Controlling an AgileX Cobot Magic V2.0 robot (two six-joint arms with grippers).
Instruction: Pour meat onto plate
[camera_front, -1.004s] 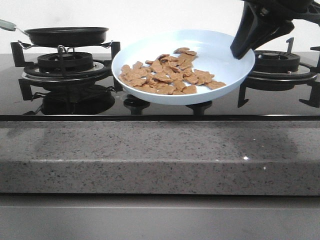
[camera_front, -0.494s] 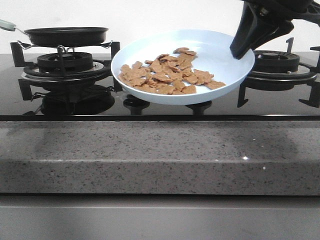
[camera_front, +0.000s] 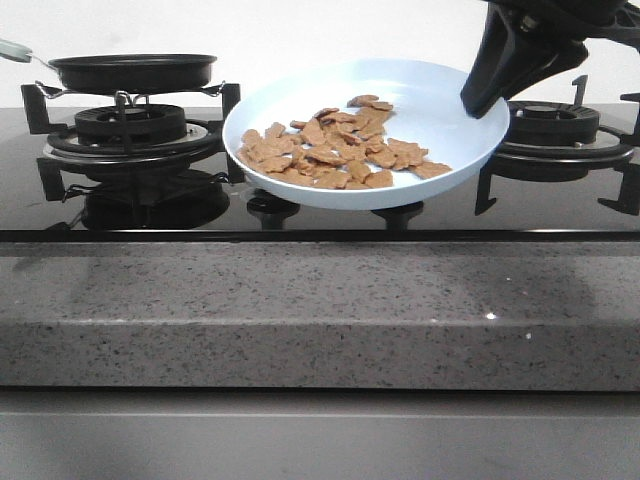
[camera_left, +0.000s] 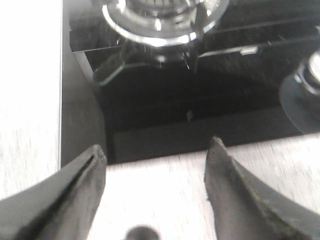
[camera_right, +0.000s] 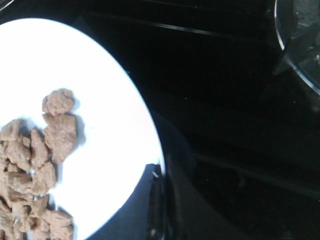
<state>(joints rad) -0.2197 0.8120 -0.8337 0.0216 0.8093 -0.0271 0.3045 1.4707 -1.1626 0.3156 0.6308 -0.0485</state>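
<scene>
As seen from the front, nearest: speckled grey counter (camera_front: 300, 310), spanning the full width. Behind it, black glass stove top (camera_front: 30, 215), glossy, carrying reflections.

As shown by the left wrist view: left gripper (camera_left: 156, 147) with fingers (camera_left: 90, 175) spread wide and nothing between them, hanging above the pale counter strip where it met the glass; beyond, a chromed burner (camera_left: 160, 20), blurred. Not visible in the front view.

Next, two knobs (camera_front: 272, 207) at mid-stove, partly hidden under the plate's lower edge. Above them, plate (camera_front: 440, 100), pale blue, held off the stove between the two burners and tilted, open face turned towards the camera, left-front edge lowest. Meat (camera_front: 340, 150) heaped on the plate's lower middle, thin brown-orange pieces overlapping, none over the rim.

At the plate's upper right rim, right gripper (camera_front: 478, 100), black, reaching down from the top right corner and closed on the rim. Confirmed in the right wrist view: dark finger (camera_right: 165, 210) pressed against the rim of the plate (camera_right: 110, 125), meat (camera_right: 35, 160) lying apart from that finger.

Farther back, left burner (camera_front: 130, 125) with black pan (camera_front: 133, 70) seated on its grate, pale handle (camera_front: 15, 48) pointing left; right burner (camera_front: 553, 120) bare, partly behind plate and gripper. Farthest: plain white wall (camera_front: 300, 30).
</scene>
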